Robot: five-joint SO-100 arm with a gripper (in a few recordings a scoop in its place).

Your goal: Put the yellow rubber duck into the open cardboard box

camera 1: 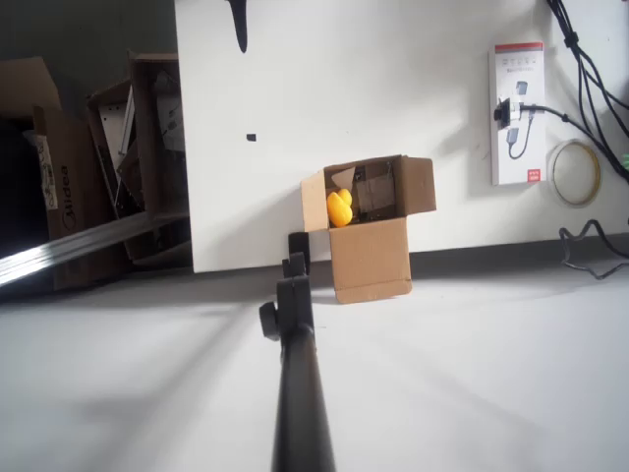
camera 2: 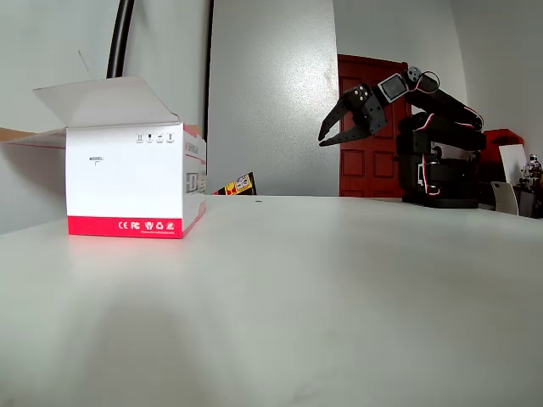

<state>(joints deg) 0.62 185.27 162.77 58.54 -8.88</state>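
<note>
Duck (camera 1: 339,207) sits inside the open cardboard box (camera 1: 373,258), heading unclear; end effector (camera 2: 327,130) is shut, empty.

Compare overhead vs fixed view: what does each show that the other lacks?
Overhead view: the yellow rubber duck sitting inside the open cardboard box at the table's edge, a roll of tape and cables to the right.

Fixed view: the gripper from the side, raised above the table with its jaws shut and nothing between them, plus a red door behind the arm.

Shared: the black arm, the white table and the white and red carton.
</note>
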